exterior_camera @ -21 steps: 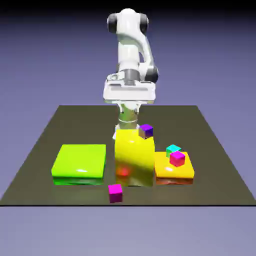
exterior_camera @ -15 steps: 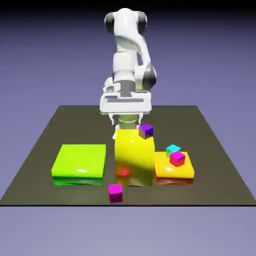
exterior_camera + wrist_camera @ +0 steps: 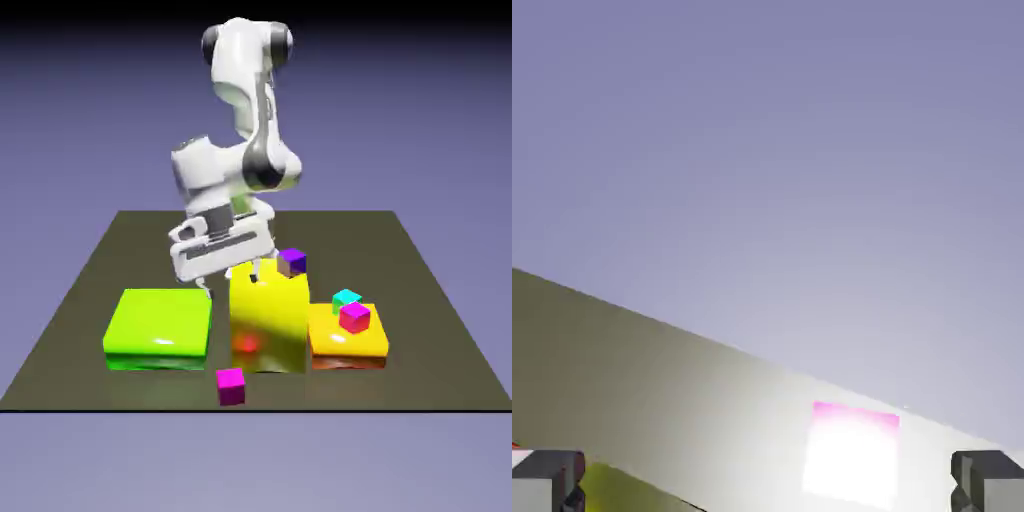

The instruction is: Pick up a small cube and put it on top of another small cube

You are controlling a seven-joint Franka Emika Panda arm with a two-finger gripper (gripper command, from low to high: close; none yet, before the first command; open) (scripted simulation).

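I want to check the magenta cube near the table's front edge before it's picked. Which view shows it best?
The exterior view: the magenta cube shows whole there, its color clear, with the yellow block just behind. The hand view shows a glaring, washed-out square with a pink edge, probably this same cube.

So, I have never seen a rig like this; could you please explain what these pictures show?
The white machine is a robot arm with a two-finger gripper, open and holding nothing. The exterior view faces it from across the table. The hand view looks out along the gripper, so its fingertips show at the bottom edge, with a washed-out pinkish cube between them, further off.

On the table are a green block, a tall yellow block with a purple cube at its top, an orange-yellow block with a cyan cube and a magenta cube by it, and another magenta cube in front.
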